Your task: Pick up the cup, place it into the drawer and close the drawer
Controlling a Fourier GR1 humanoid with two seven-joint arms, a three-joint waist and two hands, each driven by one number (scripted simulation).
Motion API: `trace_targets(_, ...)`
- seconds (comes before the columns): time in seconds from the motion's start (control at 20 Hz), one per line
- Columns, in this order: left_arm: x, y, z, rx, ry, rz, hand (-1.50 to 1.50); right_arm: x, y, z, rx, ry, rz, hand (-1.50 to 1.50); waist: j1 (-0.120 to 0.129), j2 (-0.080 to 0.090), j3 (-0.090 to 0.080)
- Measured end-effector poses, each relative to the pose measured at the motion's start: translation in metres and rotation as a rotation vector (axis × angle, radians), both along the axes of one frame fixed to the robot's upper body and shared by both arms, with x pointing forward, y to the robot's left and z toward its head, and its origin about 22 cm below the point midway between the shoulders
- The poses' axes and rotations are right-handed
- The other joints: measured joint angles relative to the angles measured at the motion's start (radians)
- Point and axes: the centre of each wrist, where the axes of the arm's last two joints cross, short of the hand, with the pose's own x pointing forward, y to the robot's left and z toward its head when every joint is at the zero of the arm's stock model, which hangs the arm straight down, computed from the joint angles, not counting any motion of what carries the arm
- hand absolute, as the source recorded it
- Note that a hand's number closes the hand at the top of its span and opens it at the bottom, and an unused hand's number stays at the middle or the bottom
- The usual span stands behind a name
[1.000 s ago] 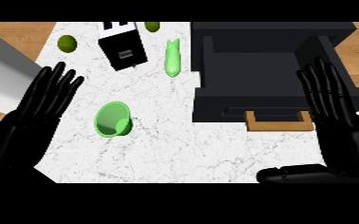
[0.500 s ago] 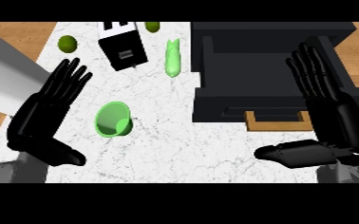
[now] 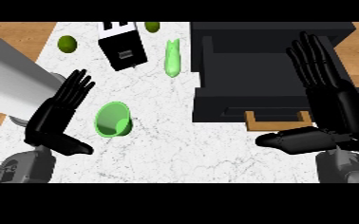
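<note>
On the white counter (image 3: 182, 147), the green cup (image 3: 113, 119) lay tipped, its mouth showing, just beside my left hand (image 3: 56, 114). That hand's fingers were straight and spread, holding nothing. My right hand (image 3: 326, 99) hung equally open by the black drawer (image 3: 245, 76).

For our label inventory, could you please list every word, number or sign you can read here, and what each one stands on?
No text can be read in this view.
Black and white box: it has a small pale mark, too small to tell whether it is writing.
Green cup: no lettering shows.
Black drawer: no lettering shows.
</note>
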Motion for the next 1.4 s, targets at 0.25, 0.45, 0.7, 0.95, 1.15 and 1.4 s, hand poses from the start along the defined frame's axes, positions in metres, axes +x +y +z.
trace_targets(0.25, 0.003, 0.007, -0.037, 0.033, 0.035, 0.035, -1.50, 0.002, 0.001, 0.008, -0.002, -0.009, -0.006, -1.50, -0.002, 0.000, 0.000)
trace_targets(0.45, 0.010, 0.013, -0.063, 0.044, 0.058, 0.046, -1.50, 0.002, -0.002, 0.015, -0.003, -0.012, -0.007, -1.50, -0.006, 0.001, 0.000)
trace_targets(0.7, 0.004, 0.018, -0.095, 0.079, 0.088, 0.080, -1.50, 0.006, -0.008, 0.013, -0.006, -0.016, -0.012, -1.50, -0.010, 0.003, -0.001)
trace_targets(0.95, 0.001, 0.019, -0.111, 0.113, 0.111, 0.103, -1.50, 0.010, -0.007, 0.019, -0.013, -0.016, -0.004, -1.50, -0.016, 0.005, -0.002)
trace_targets(1.15, -0.001, 0.013, -0.120, 0.117, 0.110, 0.124, -1.50, 0.009, -0.005, 0.021, -0.017, -0.017, 0.007, -1.50, -0.021, 0.008, -0.003)
trace_targets(1.4, -0.002, 0.005, -0.125, 0.112, 0.095, 0.131, -1.50, 0.012, -0.007, 0.022, -0.006, -0.016, 0.007, -1.50, -0.025, 0.010, -0.003)
